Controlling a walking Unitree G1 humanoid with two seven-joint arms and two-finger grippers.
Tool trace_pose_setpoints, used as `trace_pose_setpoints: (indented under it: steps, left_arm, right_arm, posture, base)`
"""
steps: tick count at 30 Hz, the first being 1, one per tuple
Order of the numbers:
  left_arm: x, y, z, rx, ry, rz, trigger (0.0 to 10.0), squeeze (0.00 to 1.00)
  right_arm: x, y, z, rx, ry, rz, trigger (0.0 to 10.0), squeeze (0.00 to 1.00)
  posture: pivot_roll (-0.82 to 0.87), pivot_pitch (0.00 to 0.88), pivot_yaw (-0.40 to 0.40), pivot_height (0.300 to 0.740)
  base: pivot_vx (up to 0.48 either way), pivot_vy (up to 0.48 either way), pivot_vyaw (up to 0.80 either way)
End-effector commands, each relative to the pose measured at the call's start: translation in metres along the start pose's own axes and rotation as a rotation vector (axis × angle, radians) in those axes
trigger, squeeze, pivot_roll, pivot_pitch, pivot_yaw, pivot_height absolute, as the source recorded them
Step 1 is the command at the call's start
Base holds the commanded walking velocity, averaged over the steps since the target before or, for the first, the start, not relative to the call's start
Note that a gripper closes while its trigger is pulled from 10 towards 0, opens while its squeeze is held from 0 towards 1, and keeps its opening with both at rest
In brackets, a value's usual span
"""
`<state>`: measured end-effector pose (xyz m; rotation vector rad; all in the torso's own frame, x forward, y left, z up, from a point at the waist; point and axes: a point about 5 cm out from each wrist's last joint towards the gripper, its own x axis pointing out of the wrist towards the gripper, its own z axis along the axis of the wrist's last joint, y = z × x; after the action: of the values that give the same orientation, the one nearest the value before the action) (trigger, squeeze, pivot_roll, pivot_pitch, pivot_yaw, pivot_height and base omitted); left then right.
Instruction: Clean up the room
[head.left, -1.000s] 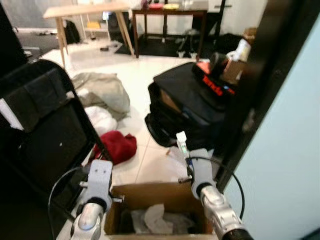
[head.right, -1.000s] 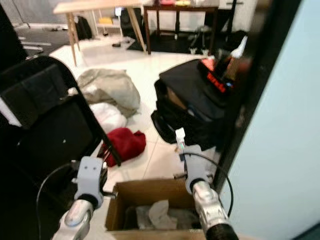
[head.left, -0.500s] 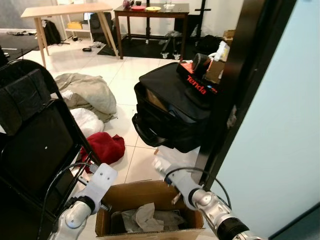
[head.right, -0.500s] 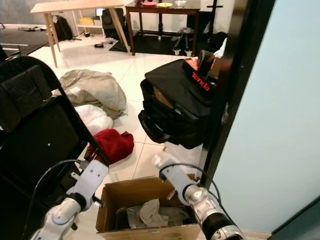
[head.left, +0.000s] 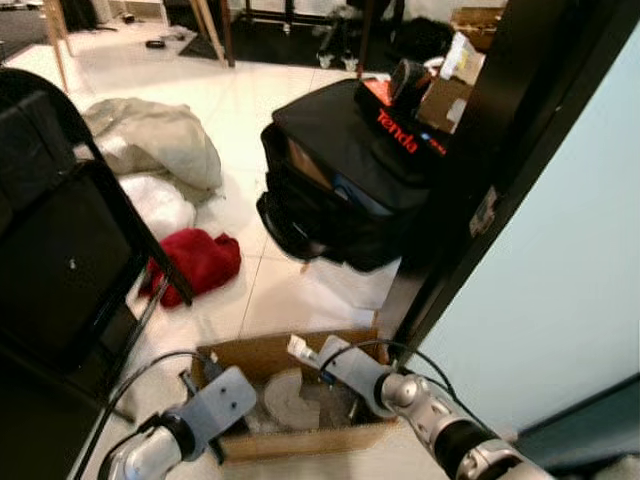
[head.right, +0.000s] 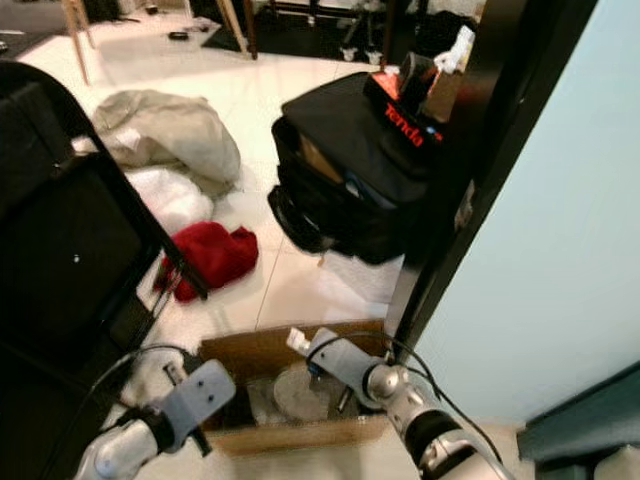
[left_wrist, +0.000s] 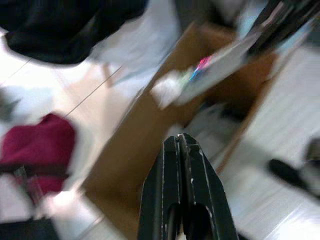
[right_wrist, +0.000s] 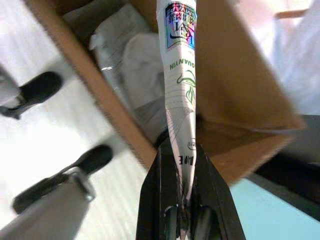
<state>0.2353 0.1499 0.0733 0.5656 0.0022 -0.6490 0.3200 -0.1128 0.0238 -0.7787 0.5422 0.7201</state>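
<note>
right pincer (right_wrist: 186, 212) clamping flattened wrapper (right_wrist: 179, 75) over cardboard box (head.left: 255, 352) — ready for dropping; left pincer (left_wrist: 184, 150) idling closed, empty.

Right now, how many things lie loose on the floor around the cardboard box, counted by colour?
Red: 1, the red cloth
Beige: 1, the beige cloth heap
White: 2, the white bundle and the white plastic bag by the black bag
Black: 1, the black bag
Total: 5, apart from the cardboard box itself.
</note>
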Motion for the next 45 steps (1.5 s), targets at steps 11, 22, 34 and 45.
trace_pose_setpoints:
  steps: [11,22,34,45]
  left_arm:
    - [-0.006,-0.021,0.007,-0.050,-0.056,-0.124,10.0,0.00]
    - [-0.011,-0.023,0.007,-0.035,-0.046,-0.171,10.0,0.00]
    - [-0.010,-0.017,0.004,-0.009,-0.035,-0.163,10.0,0.00]
    - [-0.006,-0.007,0.000,-0.029,-0.012,-0.075,10.0,0.00]
  right_arm:
    - [0.004,0.013,0.001,0.009,-0.022,0.032,10.0,0.00]
    - [0.004,0.006,0.007,0.031,-0.042,-0.007,10.0,0.01]
    - [0.003,-0.001,0.005,-0.010,-0.032,-0.050,10.0,1.00]
    - [0.001,-0.011,0.012,0.030,-0.084,-0.137,10.0,0.00]
  posture:
    - [-0.01,0.359,-0.049,0.740]
    - [0.00,0.344,-0.042,0.740]
    - [0.00,0.341,-0.044,0.740]
    - [-0.01,0.318,-0.045,0.740]
  base:
    - [0.000,0.000,0.00]
    - [0.000,0.000,0.00]
    - [0.000,0.000,0.00]
    - [0.000,0.000,0.00]
